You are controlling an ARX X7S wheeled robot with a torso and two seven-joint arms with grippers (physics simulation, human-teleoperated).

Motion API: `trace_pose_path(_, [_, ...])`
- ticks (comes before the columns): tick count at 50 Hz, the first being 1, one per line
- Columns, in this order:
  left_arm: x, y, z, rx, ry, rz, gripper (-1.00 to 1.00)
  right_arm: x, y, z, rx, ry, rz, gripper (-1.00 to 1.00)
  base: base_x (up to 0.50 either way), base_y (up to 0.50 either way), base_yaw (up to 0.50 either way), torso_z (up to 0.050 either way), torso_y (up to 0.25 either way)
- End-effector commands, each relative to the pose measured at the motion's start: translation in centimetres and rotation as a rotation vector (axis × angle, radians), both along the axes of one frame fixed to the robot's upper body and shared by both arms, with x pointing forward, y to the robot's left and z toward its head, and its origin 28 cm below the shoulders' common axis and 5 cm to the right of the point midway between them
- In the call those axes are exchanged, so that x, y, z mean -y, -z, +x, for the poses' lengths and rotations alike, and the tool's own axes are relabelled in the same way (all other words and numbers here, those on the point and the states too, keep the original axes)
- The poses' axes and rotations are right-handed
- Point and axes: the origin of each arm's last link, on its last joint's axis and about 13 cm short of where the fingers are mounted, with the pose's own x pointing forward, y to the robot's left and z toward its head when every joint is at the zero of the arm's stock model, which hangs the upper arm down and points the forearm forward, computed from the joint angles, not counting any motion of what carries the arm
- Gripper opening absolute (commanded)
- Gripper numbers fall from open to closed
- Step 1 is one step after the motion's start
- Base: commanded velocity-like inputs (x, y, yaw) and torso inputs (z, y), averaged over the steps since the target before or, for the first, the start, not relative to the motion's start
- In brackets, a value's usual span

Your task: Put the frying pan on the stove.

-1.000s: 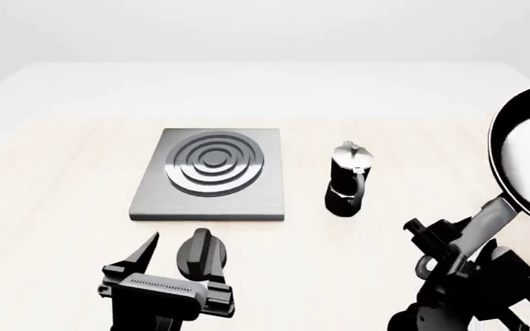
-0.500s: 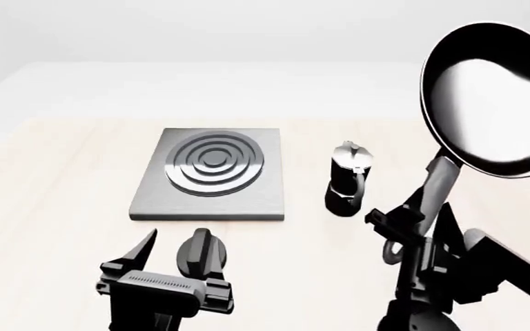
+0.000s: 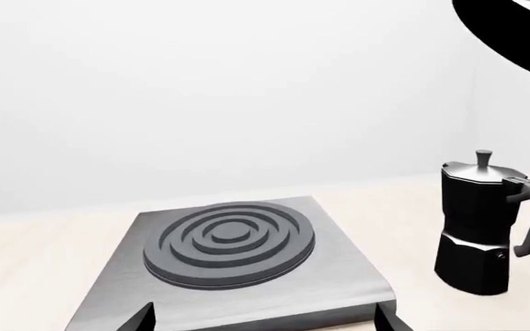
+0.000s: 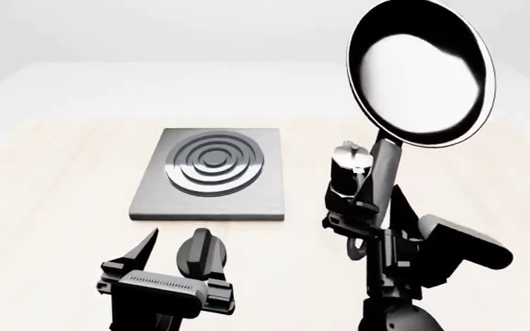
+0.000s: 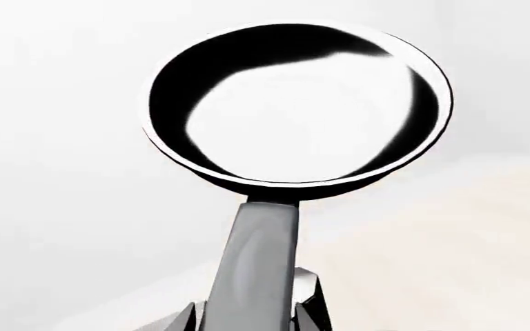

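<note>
The frying pan is held high in the air, its shiny inside facing me and its handle running down into my right gripper, which is shut on the handle. In the right wrist view the pan stands above the handle clamped between the fingers. The stove, a grey slab with a ringed burner, lies on the table to the left of the pan. My left gripper is open, low near the front, before the stove. The pan's rim shows in the left wrist view.
A black-and-silver moka pot stands right of the stove, just behind the pan's handle; it also shows in the left wrist view. A small black knob-shaped thing lies beside the left gripper's right finger. The light wooden table spreads around.
My right arm has swung the pan up and to the left, from the right edge of view to above the moka pot. The left arm has not moved.
</note>
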Motion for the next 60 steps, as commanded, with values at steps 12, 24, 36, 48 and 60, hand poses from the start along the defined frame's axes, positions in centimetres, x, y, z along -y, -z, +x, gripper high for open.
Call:
trace_pose_path(12, [0.0,0.2,-0.1,-0.004,-0.002,0.004,1.0,-2.0,-0.4,0.7,0.086,-0.21,-0.19,-1.0,0.0,0.0,0.0,0.0,0.003])
trace_pose_path(24, [-0.1,0.3,-0.1,-0.007,-0.008,-0.002,1.0,-2.8,0.1,1.2,0.078,-0.298,-0.252,-1.0,0.0,0.0,0.0,0.001,0.002])
trace_pose_path(36, [-0.3,0.0,-0.4,-0.003,-0.014,-0.006,1.0,-3.3,-0.3,2.4,0.085,-0.389,-0.329,-1.0,0.0,0.0,0.0,0.001,0.002])
trace_pose_path(48, [-0.3,-0.3,-0.6,0.002,-0.013,-0.003,1.0,-3.2,-0.3,4.3,0.067,-0.447,-0.436,-1.0,0.0,0.0,0.0,0.0,0.002])
trace_pose_path(60, [-0.4,-0.8,-0.9,0.01,-0.017,0.008,1.0,-3.3,-0.2,5.6,0.055,-0.501,-0.441,-1.0,0.0,0.0,0.0,0.001,0.002])
